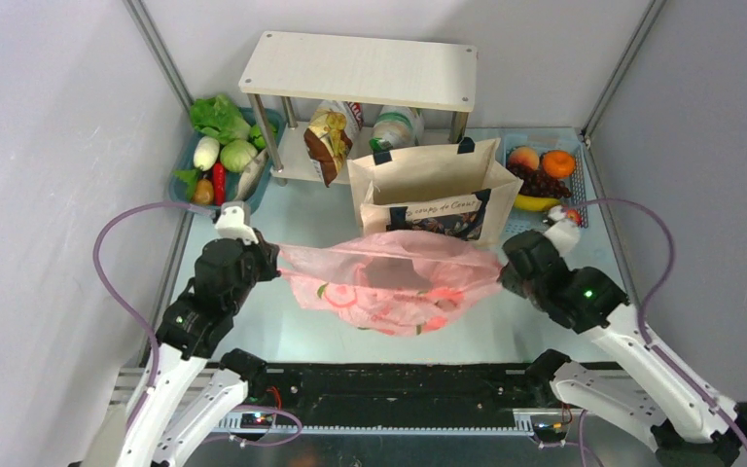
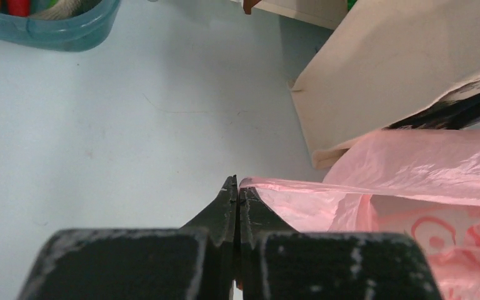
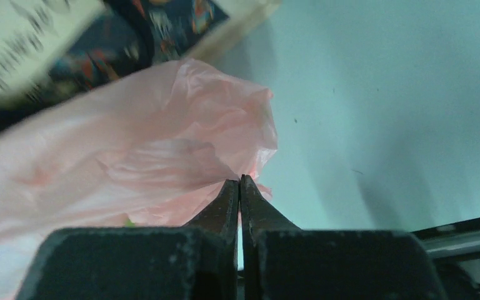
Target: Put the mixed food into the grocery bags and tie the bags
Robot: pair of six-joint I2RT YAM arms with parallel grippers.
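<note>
Because each end is pinched, pink bag spans taut between the fingers, likely for opening | left gripper clenched on film | right gripper clenched likewise

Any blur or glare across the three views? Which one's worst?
Right wrist is worst: the print on the canvas tote is smeared, though the right gripper and the pink bag are fairly sharp. Left wrist: the left gripper is crisp, background slightly soft, no glare. Top external: even light, no strong glare on the table.
</note>
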